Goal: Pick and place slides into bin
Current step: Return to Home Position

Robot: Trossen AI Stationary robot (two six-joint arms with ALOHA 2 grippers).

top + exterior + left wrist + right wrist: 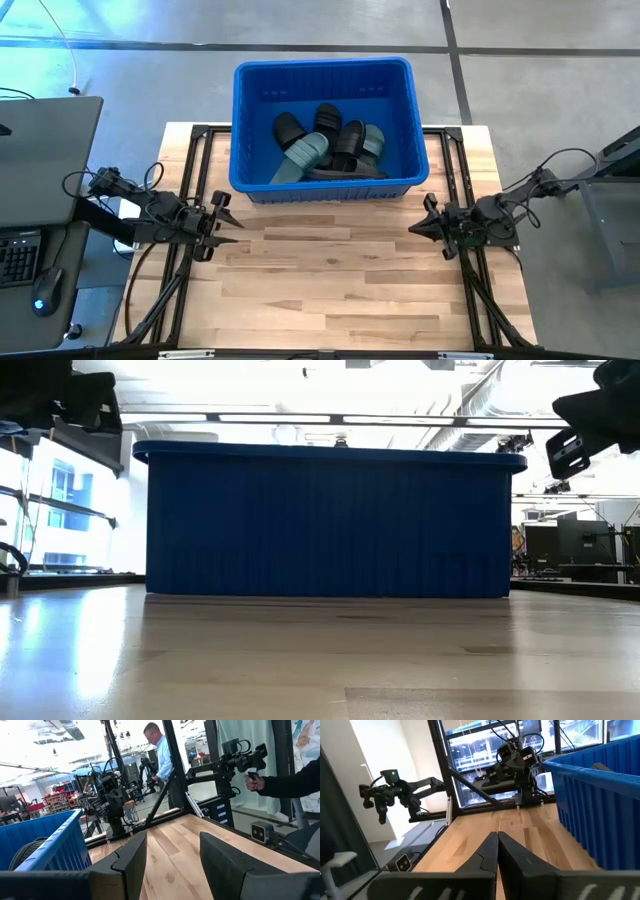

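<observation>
The blue bin [322, 72] stands at the table's far middle. Inside it lie several slides in a heap: black ones [290, 128] and two sage green ones [305, 155], resting on the bin's floor and on each other. My left gripper [232, 226] hovers open and empty over the table's left side, in front of the bin's left corner; its open fingers show in the left wrist view [172, 860]. My right gripper [415, 226] hovers over the table's right side, shut and empty, as the right wrist view [497, 851] shows.
The bin's front wall [325, 525] fills the low view. Bare wooden table [330, 290] lies between and in front of the arms. A desk with a keyboard and mouse [45, 290] stands left of the table. A person [160, 755] stands in the room beyond.
</observation>
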